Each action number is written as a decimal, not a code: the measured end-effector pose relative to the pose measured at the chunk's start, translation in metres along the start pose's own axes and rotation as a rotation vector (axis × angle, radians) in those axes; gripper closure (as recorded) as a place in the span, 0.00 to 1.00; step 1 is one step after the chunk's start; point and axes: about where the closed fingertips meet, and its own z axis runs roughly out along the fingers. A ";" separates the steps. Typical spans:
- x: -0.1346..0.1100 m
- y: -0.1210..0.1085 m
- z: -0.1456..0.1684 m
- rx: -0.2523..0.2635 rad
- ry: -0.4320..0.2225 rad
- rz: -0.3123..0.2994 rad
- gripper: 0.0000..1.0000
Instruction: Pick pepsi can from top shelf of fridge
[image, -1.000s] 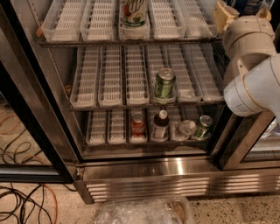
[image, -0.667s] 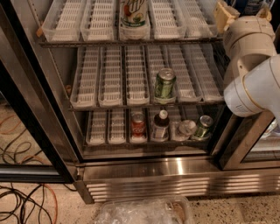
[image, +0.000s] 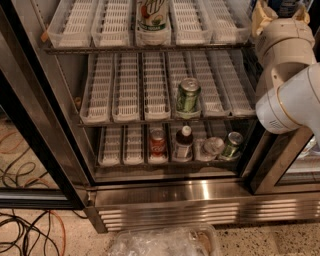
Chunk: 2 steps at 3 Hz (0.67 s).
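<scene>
The fridge (image: 200, 194) stands open in front of me. Its top shelf (image: 100, 48) is the highest wire rack in view, lined with white slotted trays. One white-and-green can (image: 152, 15) stands in its middle lane. The pepsi can does not show on that shelf. My gripper (image: 281, 11) is at the upper right corner, right of the shelf's end and cut off by the frame edge. A bluish patch beside it is too cut off to identify. The white arm (image: 292, 100) hangs in front of the fridge's right side.
A green can (image: 188, 95) sits on the middle rack. The lowest rack holds a small red can (image: 158, 142), a dark bottle (image: 183, 143), a toppled clear bottle (image: 214, 146) and a green can (image: 232, 145). Dark door frame (image: 30, 150) at left, cables (image: 25, 235) and clear plastic (image: 165, 242) on the floor.
</scene>
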 end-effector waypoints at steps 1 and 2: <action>0.000 0.000 0.000 0.000 0.000 0.000 0.72; 0.000 0.000 0.000 0.000 0.000 0.000 0.96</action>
